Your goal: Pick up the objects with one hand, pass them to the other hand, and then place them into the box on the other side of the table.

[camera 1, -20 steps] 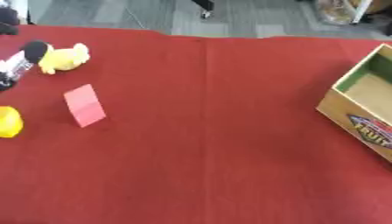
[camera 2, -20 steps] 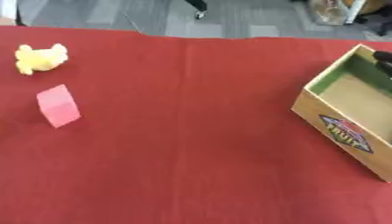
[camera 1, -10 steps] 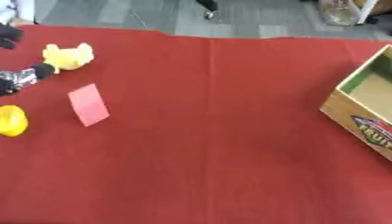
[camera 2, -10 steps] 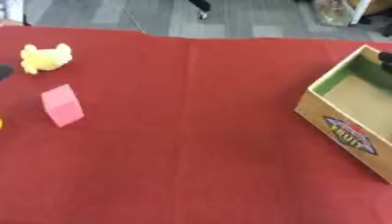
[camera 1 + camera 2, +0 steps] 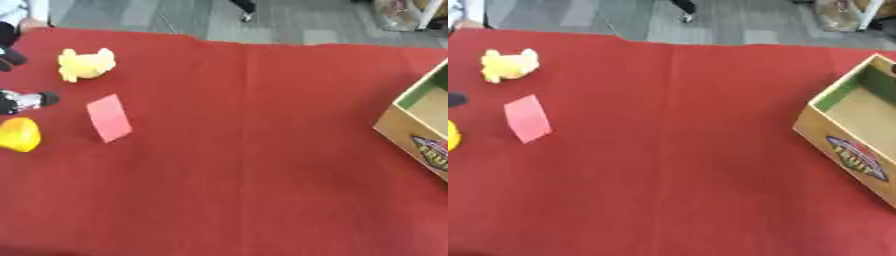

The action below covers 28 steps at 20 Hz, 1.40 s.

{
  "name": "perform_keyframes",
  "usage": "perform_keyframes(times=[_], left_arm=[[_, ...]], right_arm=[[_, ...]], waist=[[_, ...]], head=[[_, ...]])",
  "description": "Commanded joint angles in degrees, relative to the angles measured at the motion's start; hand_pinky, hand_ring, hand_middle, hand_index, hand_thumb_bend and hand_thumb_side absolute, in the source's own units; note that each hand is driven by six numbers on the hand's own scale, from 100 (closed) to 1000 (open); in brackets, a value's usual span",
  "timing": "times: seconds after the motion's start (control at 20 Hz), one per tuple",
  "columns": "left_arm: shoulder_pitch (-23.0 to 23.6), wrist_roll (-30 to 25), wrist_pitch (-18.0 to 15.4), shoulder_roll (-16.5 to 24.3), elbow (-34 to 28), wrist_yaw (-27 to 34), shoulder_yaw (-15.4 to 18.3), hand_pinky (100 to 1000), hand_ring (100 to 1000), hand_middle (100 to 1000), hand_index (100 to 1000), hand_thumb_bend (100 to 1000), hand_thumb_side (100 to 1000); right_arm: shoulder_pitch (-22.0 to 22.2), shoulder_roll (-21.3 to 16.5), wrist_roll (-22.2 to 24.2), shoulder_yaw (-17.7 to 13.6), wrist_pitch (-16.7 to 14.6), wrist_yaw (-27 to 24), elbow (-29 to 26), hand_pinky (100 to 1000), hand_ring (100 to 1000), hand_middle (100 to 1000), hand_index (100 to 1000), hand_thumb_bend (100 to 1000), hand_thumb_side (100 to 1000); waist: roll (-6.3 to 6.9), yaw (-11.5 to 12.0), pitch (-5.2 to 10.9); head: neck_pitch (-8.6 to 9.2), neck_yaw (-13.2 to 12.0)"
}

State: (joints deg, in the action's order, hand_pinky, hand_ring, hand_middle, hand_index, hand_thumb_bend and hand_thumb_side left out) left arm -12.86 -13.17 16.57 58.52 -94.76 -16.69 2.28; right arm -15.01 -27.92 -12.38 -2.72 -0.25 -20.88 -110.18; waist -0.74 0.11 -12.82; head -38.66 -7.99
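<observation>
Objects are laid at the left of the red cloth-covered table [image 5: 254, 165], three counted: one pale yellow soft toy [image 5: 86, 64] farthest back, lumpy in outline; one cube-like pink block [image 5: 108, 118] nearer the middle, tilted askew; one rounded yellow object [image 5: 19, 134] at the left edge, partly cut off in the right eye view. All three are set apart from one another, none touching. One wooden box [image 5: 852, 126] is seen at the right side, well apart from them, open-topped, with a green inner wall, a bare brown floor and a printed label on its near face. The left hand [image 5: 22, 100] is seen at the left edge, black with silver, between the soft toy and the yellow object; only fingertips are shown, nothing is seen held, and whether the fingers are spread or curled cannot be told. Of the right hand only a dark tip is shown, at the right edge of the right eye view.
</observation>
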Motion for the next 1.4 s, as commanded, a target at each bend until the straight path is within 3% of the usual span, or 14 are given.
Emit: perform_keyframes(times=[0.05, 0.45, 0.85, 1.4], left_arm=[[-1.06, -2.42, 0.03, 3.36, 0.65, -0.69, 0.70, 854, 788, 749, 810, 742, 524], [-1.54, -7.25, 1.16, 4.29, 3.37, -4.48, 1.23, 838, 802, 763, 816, 757, 437], [-1.99, -10.84, 1.34, 3.77, 8.55, -7.02, 1.67, 833, 809, 769, 802, 794, 409], [-1.41, -14.51, 2.17, 1.96, 13.38, -11.66, 0.70, 799, 815, 775, 779, 780, 371]], right_arm=[[-0.15, -1.67, -0.06, -0.17, 0.11, 0.37, -0.99, 859, 764, 896, 925, 100, 539], [0.28, -1.65, 0.05, -0.10, 0.18, 0.54, -0.84, 859, 763, 895, 925, 100, 540], [0.55, -1.49, 0.24, -0.01, 0.29, 0.76, -0.87, 859, 763, 895, 925, 100, 546], [1.19, -1.17, 0.34, 0.14, 0.49, 1.18, -0.67, 859, 762, 893, 925, 100, 554]], waist=[[0.27, 0.20, 1.21], [0.24, 0.48, 1.53], [0.18, 0.45, 1.45], [-0.01, 0.23, 1.39]], head=[[0.20, -0.78], [0.54, -0.63], [0.44, -1.12], [0.20, -1.07]])
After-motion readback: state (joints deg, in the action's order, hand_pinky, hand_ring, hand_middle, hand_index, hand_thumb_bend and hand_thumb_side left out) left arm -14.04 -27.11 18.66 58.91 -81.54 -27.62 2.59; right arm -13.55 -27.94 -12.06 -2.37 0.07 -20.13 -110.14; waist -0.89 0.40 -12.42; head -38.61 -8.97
